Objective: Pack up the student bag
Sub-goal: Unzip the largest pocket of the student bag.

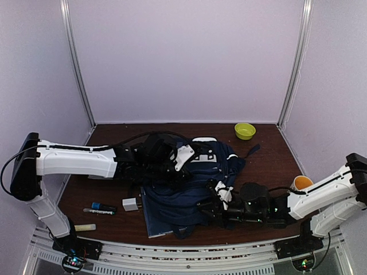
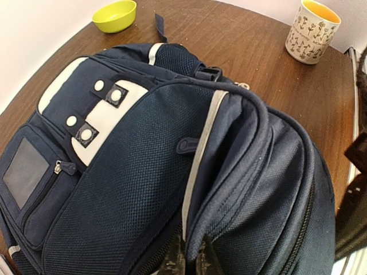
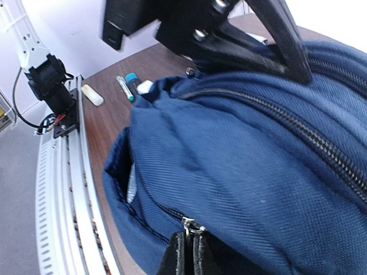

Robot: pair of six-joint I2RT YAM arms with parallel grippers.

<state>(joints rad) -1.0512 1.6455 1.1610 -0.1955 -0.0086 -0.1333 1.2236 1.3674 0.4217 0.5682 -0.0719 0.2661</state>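
From above, the student bag lies mid-table with your left gripper on its left flank, your right gripper at its near right corner and a marker loose off its left side, so I judge you are opening it. In the left wrist view the jaws are clenched on a fold of the bag's fabric, and the oval tag beyond them is too small to read. In the right wrist view the jaws are pinched shut on the zip pull; next, draw it along the track while your left gripper braces the cloth
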